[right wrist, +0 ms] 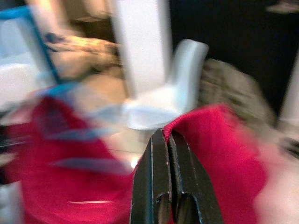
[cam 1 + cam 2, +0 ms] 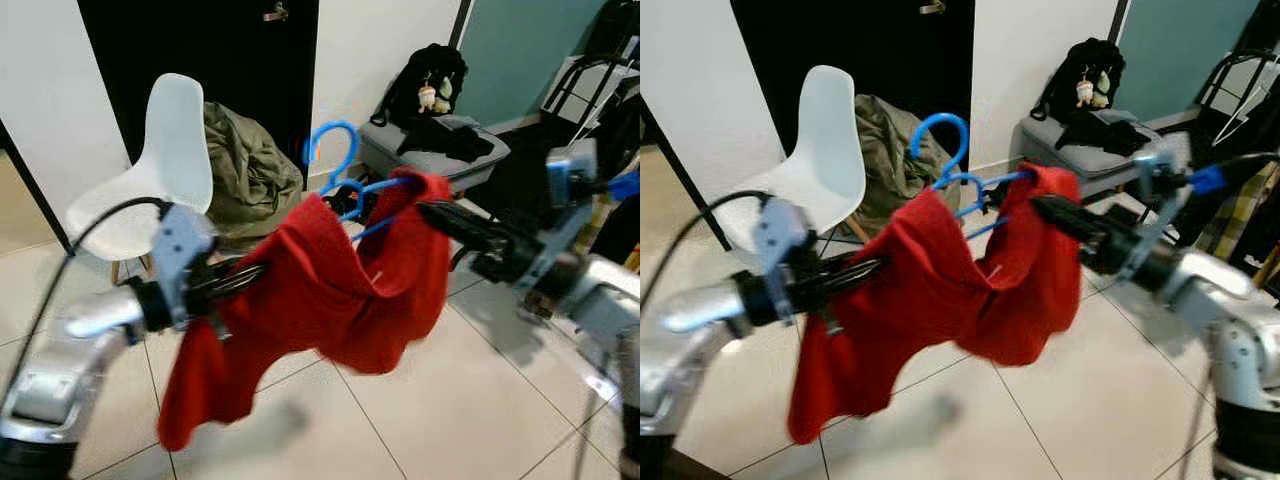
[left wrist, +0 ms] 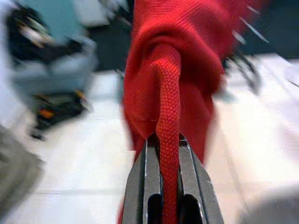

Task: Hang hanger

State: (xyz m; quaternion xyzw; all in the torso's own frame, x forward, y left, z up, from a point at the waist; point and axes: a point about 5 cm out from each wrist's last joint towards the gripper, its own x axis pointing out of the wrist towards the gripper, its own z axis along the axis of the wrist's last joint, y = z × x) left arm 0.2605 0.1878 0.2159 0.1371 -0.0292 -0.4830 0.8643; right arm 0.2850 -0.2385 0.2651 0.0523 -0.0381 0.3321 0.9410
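Note:
A red knitted garment hangs in the air between my two arms, draped over a blue hanger whose hook sticks up above the cloth. My left gripper is shut on the garment's left side; a fold of red knit runs between its fingers. On the right, my right gripper is shut on the garment's upper right edge, with red cloth pinched at its fingertips. The lower part of the hanger is hidden under the cloth.
A white chair stands behind on the left with an olive bundle beside it. A grey stool with a black backpack sits at the back right. A dark rack is at far right. Pale tiled floor lies below.

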